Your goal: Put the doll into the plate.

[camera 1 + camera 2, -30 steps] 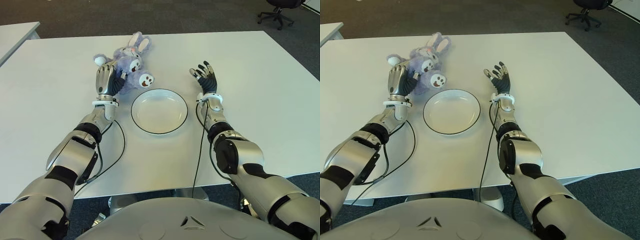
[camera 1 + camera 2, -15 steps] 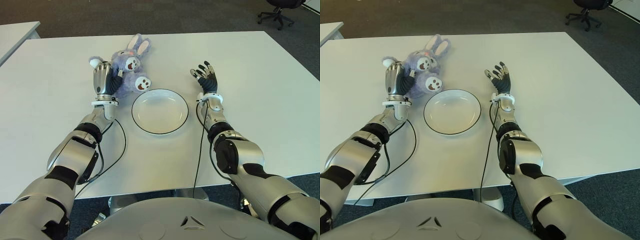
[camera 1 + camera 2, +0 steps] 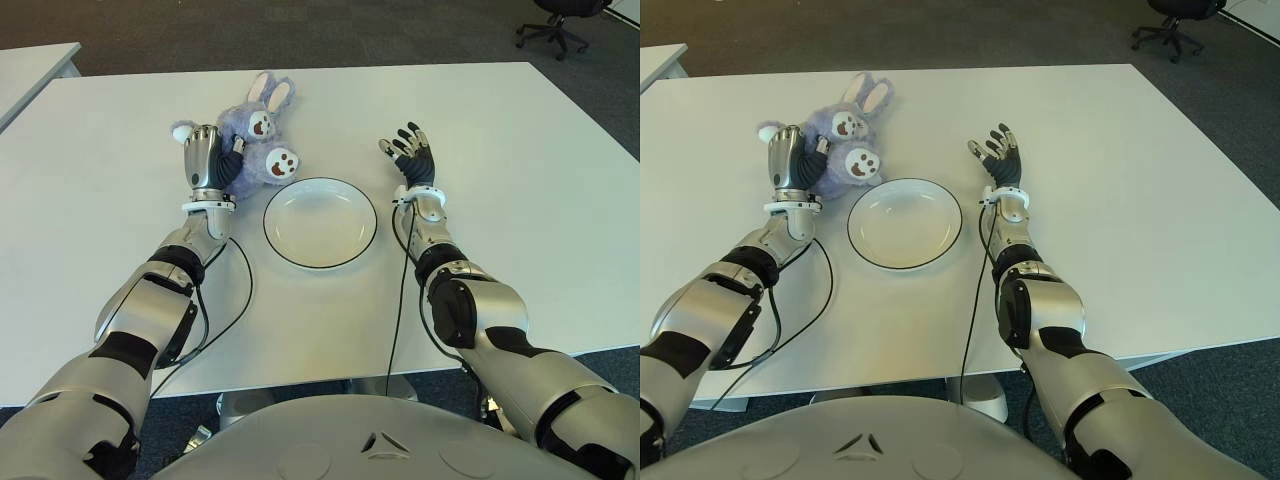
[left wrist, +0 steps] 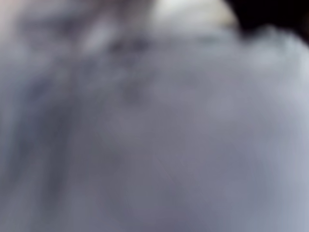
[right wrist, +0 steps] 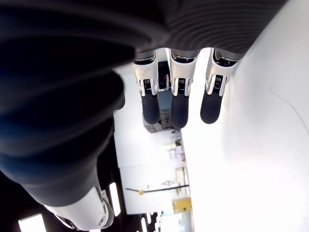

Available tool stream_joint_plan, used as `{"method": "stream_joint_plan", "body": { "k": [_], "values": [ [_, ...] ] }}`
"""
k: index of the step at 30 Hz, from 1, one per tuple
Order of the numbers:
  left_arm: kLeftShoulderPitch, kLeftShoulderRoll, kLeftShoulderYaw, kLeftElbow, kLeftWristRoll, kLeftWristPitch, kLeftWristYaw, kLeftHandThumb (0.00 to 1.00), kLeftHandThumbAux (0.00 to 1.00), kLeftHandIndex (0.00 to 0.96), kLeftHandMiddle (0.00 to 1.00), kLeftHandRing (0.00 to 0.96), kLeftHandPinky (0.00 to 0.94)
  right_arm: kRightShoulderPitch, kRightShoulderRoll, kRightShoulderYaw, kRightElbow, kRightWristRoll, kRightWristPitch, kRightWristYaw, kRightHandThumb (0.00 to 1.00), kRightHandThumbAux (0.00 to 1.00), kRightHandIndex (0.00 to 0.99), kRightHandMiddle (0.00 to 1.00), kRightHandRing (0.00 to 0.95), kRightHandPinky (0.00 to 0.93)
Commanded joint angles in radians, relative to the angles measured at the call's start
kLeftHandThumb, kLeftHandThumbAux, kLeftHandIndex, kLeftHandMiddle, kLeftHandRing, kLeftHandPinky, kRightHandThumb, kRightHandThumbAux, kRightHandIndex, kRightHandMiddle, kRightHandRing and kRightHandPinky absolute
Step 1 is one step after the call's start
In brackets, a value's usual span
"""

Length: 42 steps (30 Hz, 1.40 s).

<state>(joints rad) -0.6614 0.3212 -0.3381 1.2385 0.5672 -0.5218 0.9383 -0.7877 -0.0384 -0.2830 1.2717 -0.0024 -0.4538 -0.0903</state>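
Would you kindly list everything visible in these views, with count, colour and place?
doll: one, purple plush rabbit with white feet, on the table beyond the plate's left side, gripped by the left hand.
plate: one, white with dark rim, table centre, empty.
table: one, white.
second table: one, white, far left.
office chair: one, black, far right on the floor.
left hand: one, silver, closed on the doll.
right hand: one, black and silver, fingers spread, right of the plate.

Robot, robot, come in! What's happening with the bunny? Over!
Left hand shut on fluffy purple bunny doll, beside the round white plate. Right hand open, right of plate. Plate empty, nothing blocking.
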Motion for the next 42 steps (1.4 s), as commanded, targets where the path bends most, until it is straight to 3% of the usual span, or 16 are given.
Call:
{"method": "stream_joint_plan", "body": {
  "k": [1,10,22,29,42],
  "values": [
    [0.112,-0.046,-0.015,0.072,0.006,0.046,-0.04,0.737,0.455,0.735,0.817,0.806,0.697,0.117,0.031,0.005,0.077,-0.008,0.056,-0.013,0.247,0.822,0.082,0.15,0.159,0.203],
    [0.112,-0.042,-0.012,0.07,0.009,0.044,-0.052,0.648,0.567,0.751,0.836,0.82,0.63,0.117,0.032,0.013,0.077,-0.01,0.056,-0.022,0.31,0.816,0.079,0.152,0.168,0.212],
    [0.11,-0.04,-0.018,0.068,0.021,0.047,-0.013,0.565,0.628,0.759,0.854,0.83,0.539,0.119,0.03,0.025,0.077,-0.011,0.056,-0.032,0.353,0.798,0.077,0.155,0.179,0.227],
    [0.11,-0.038,-0.018,0.066,0.022,0.035,0.009,0.568,0.64,0.764,0.856,0.841,0.672,0.12,0.03,0.026,0.076,-0.011,0.053,-0.035,0.38,0.804,0.082,0.163,0.185,0.235],
    [0.101,-0.024,-0.047,0.053,0.06,0.005,0.128,0.604,0.636,0.774,0.854,0.844,0.725,0.119,0.03,0.03,0.077,-0.014,0.057,-0.042,0.369,0.8,0.087,0.167,0.191,0.236]
  ]
}}
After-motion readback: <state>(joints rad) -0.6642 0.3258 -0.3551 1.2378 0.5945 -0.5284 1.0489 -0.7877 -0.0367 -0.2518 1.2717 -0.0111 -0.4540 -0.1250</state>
